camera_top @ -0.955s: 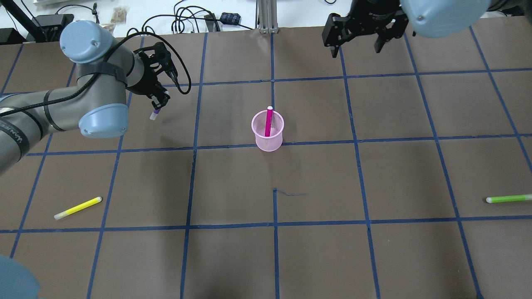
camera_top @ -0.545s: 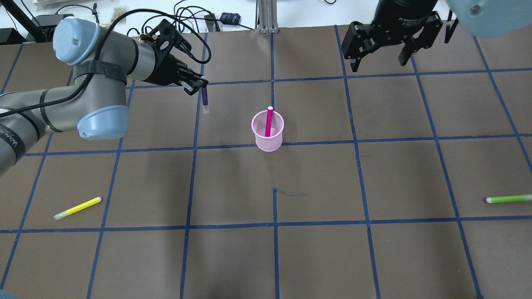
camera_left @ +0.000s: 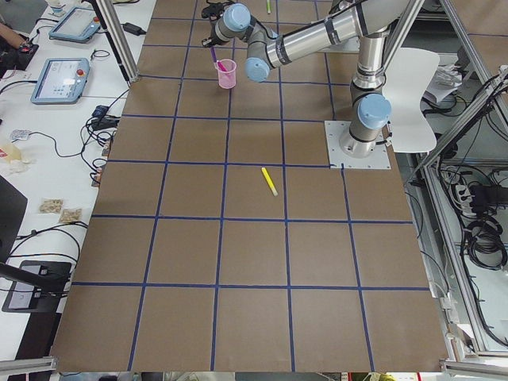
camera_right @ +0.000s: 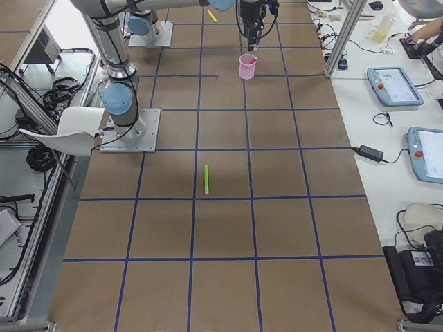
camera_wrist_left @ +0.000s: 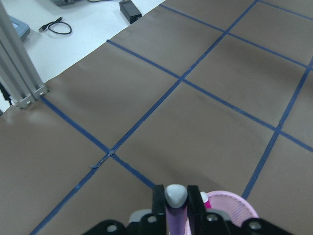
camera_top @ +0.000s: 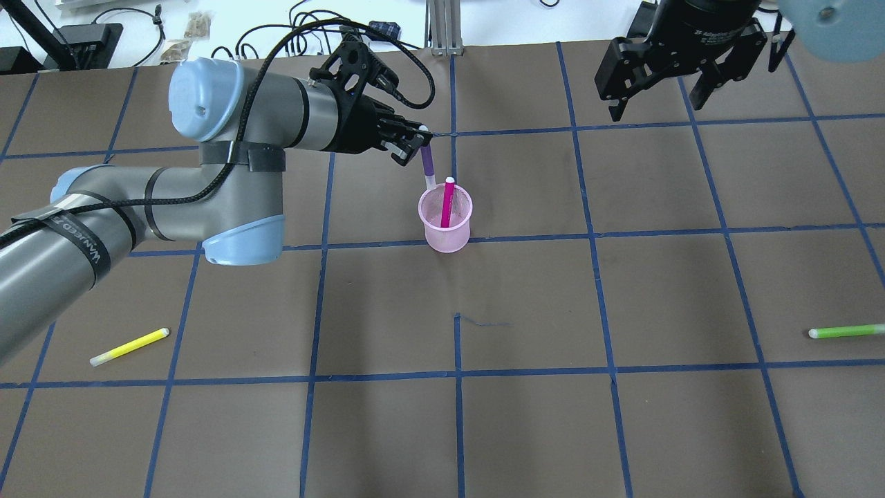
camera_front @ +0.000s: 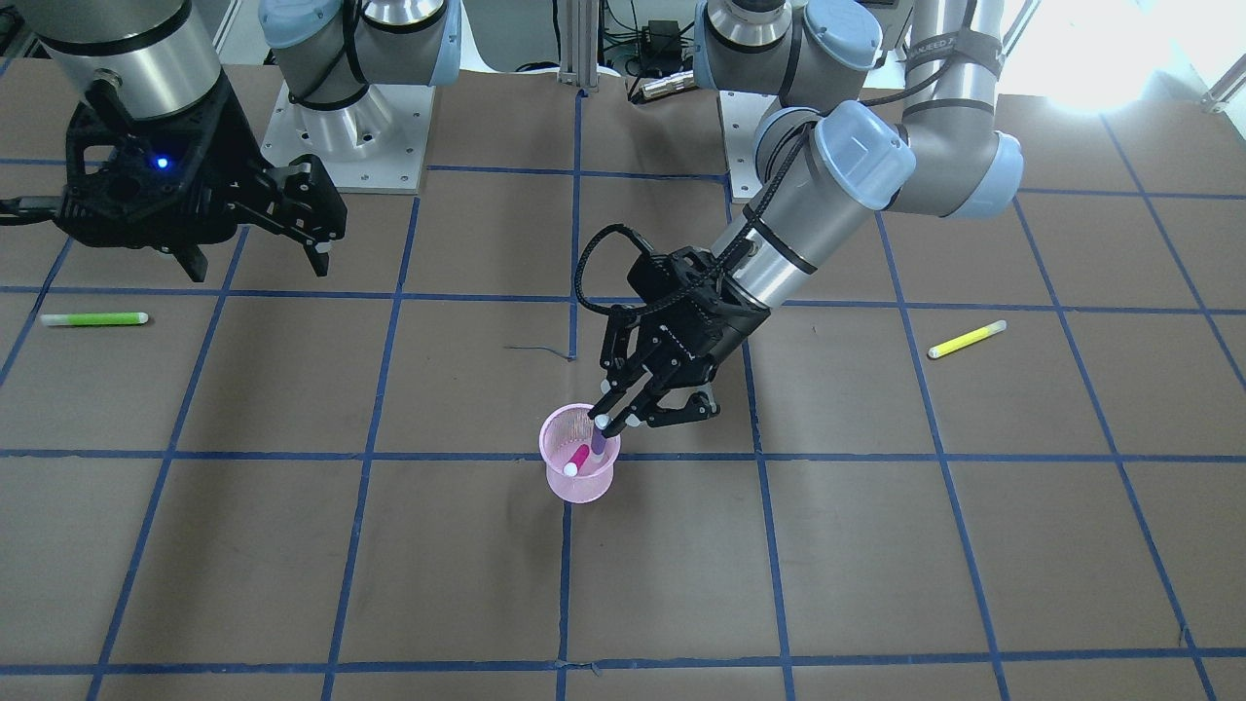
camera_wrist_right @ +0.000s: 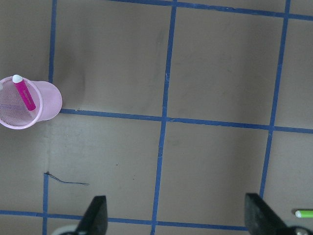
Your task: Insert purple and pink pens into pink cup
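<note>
Purple pen (camera_top: 428,164): clamped in left gripper (camera_top: 417,142), tip at pink cup (camera_top: 446,235) rim; pink pen (camera_top: 446,204) inside; right gripper (camera_top: 655,105) spread wide, empty.

pink mesh cup (camera_top: 446,239), white-capped magenta pen (camera_top: 446,205), purple pen (camera_top: 428,163), yellow pen (camera_top: 129,346), green pen (camera_top: 845,331), brown table (camera_top: 525,304) gridded in blue.

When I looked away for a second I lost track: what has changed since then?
The left claw, shut on the purple pen, swung in from the left and now holds the pen's tip at the rim of the cup. The right claw, open, drifted to the right. The cup, the pink pen in it, the yellow pen and the green pen stayed put.
</note>
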`<state>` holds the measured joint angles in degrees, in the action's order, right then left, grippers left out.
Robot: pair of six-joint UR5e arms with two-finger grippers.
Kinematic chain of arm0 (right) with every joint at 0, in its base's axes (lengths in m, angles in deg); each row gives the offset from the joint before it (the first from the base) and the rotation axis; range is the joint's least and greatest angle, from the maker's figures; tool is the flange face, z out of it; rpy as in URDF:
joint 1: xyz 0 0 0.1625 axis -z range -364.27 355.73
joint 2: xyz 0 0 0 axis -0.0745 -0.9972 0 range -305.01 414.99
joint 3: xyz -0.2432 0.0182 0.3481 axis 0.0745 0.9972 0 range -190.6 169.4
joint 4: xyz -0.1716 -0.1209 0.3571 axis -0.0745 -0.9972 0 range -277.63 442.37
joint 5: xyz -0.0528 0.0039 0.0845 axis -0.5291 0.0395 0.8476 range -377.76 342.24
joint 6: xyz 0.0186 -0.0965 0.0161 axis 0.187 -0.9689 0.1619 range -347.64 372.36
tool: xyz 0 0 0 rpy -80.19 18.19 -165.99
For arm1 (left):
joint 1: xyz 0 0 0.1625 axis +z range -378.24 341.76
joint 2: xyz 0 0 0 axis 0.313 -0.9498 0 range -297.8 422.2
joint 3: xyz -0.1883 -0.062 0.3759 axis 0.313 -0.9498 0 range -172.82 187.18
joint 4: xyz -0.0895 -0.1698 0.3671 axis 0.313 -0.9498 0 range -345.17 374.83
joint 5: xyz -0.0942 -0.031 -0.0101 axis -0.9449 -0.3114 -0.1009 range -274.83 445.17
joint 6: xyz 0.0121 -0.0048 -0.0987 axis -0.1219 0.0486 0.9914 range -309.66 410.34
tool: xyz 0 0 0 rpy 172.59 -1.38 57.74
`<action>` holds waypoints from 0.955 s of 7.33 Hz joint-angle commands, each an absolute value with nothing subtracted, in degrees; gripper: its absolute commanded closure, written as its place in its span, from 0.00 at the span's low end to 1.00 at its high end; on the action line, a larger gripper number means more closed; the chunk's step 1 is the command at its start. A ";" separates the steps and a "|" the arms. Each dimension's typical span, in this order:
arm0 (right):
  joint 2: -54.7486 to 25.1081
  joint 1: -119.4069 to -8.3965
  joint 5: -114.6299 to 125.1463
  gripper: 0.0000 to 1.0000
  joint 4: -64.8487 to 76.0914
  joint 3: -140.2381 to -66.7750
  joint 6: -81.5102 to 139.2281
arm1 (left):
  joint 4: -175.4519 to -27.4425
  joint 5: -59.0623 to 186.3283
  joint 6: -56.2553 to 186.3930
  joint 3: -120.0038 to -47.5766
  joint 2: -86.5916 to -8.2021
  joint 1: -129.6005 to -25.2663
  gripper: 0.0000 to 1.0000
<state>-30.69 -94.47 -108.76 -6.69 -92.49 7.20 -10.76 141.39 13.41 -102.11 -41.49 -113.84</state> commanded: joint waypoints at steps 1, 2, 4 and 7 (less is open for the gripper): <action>-31.06 -93.83 -108.73 0.00 -6.23 -92.78 7.34 | -9.78 141.07 14.65 -105.31 -41.07 -114.48 1.00; -30.97 -93.83 -108.73 0.00 -6.23 -92.78 7.00 | -10.13 141.24 14.83 -105.76 -41.25 -114.91 1.00; -30.97 -93.83 -108.82 0.00 -6.23 -92.78 7.35 | -10.48 141.33 14.92 -105.50 -42.21 -115.18 0.00; -31.06 -93.83 -108.73 0.00 -6.49 -92.78 7.44 | -10.13 140.98 15.01 -105.67 -40.90 -111.86 0.00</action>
